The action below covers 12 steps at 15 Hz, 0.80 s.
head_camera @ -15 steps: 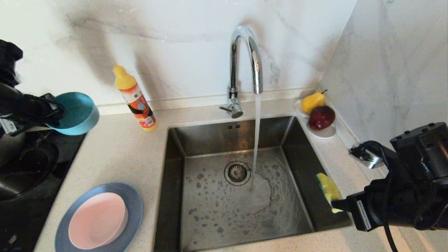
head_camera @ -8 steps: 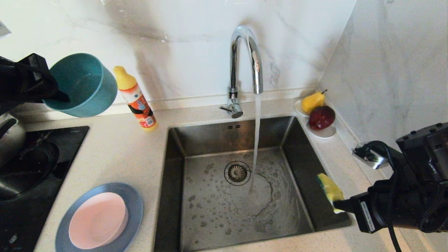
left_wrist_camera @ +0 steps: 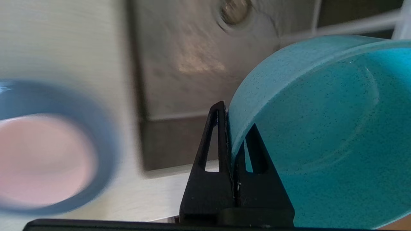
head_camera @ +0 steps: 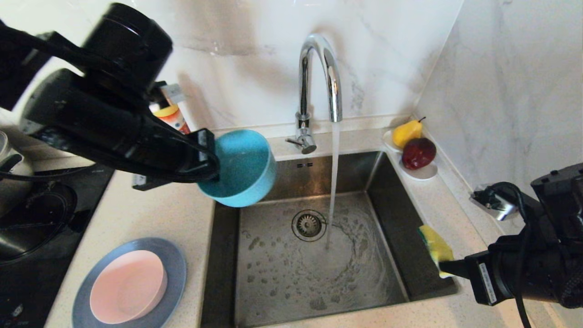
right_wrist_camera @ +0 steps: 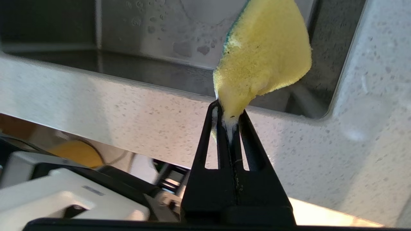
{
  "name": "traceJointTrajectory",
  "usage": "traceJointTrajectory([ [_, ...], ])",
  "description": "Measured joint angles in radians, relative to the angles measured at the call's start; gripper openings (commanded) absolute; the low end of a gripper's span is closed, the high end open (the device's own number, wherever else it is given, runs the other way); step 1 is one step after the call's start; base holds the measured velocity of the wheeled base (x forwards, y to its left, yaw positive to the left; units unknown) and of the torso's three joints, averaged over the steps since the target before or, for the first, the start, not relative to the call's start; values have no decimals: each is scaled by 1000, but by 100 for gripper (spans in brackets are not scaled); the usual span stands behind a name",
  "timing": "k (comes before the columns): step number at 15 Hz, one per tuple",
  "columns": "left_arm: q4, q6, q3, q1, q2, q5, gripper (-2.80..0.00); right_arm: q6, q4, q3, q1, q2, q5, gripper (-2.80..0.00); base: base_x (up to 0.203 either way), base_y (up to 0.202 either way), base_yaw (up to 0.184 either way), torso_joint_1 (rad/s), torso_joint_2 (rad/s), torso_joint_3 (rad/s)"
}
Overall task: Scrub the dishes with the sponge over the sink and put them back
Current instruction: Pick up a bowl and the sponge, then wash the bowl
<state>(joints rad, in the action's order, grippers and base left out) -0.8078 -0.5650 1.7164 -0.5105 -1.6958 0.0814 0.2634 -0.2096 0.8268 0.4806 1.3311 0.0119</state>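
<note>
Left gripper (head_camera: 210, 157) pinched the teal bowl's (head_camera: 241, 166) rim above the sink's (head_camera: 227, 255) back-left corner, hiding most of the orange bottle (head_camera: 172, 116). Right gripper (head_camera: 448, 268) squeezed the sponge (head_camera: 435, 246) beyond running water (head_camera: 334, 182).

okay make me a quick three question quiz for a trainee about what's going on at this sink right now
1. True or false: the tap is running.
2. What does the right end effector hold: A sponge, B pear, C bottle?
3. Where does the pink bowl sit?

Key:
1. True; water falls into the sink.
2. A, the sponge.
3. On the grey-blue plate, while the left end effector grips the teal bowl by its rim.
</note>
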Motion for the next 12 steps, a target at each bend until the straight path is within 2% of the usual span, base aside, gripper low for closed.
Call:
traceJointTrajectory([
  [5, 144, -72, 6, -107, -208, 7, -280, 13, -8, 0, -2, -55, 1, -280, 0, 0, 0, 0, 0, 0],
  [8, 236, -108, 12, -130, -320, 18, -280, 22, -11, 0, -5, -87, 14, -280, 0, 0, 0, 0, 0, 0],
  [12, 271, -147, 92, -138, -434, 33, -280, 30, -11, -5, -5, -124, 15, -280, 0, 0, 0, 0, 0, 0],
])
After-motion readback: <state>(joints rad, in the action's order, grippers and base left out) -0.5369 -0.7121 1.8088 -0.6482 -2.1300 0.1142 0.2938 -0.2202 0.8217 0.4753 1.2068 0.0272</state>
